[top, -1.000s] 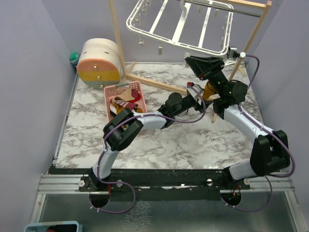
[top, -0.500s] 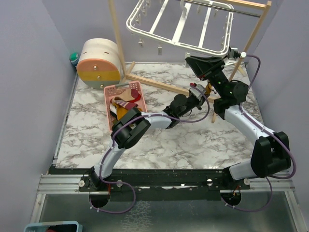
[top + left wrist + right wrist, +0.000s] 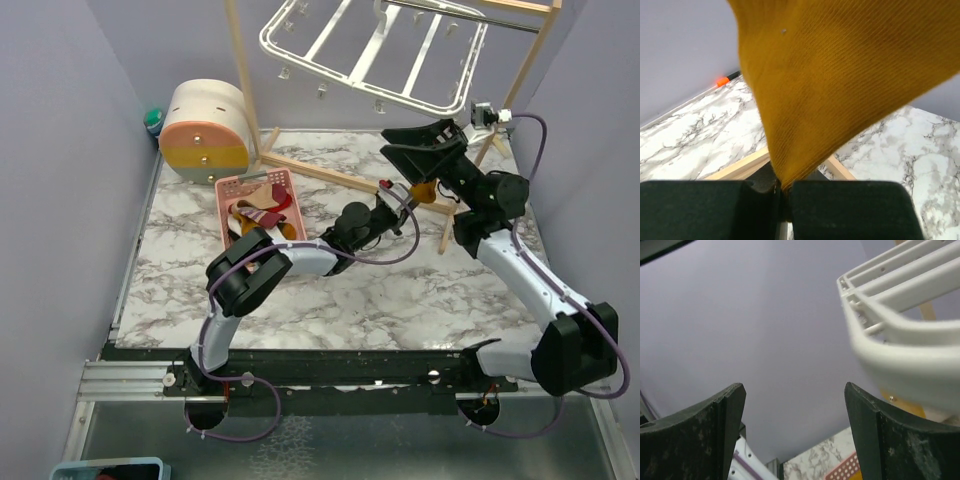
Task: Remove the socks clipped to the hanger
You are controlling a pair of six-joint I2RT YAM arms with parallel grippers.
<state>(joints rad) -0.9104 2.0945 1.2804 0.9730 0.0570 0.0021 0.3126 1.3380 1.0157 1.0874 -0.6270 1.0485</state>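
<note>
The left gripper (image 3: 782, 192) is clenching its jaws on the lower tip of the mustard sock (image 3: 830, 90). The fabric is fanning upward from the pinch and filling most of the left wrist view. Holding it by that low end is giving the arm a way to tug it down and away from its clip.

From above, the left gripper (image 3: 392, 197) is reaching out over the marble surface (image 3: 200, 270). The mustard sock (image 3: 427, 190) is hanging just beside it, below the near right corner of the hanger (image 3: 370, 50). Its top is hidden behind the right arm, so it is not clear whether a clip is gripping it.

The right gripper (image 3: 400, 148) is hovering over the sock with its jaws spread wide and holding nothing. In its own view, the right gripper (image 3: 795, 432) is looking up at the hanger (image 3: 900, 340) corner, backing away after letting go there.

Other socks (image 3: 262, 205) are lying in the pink basket (image 3: 250, 178).
</note>
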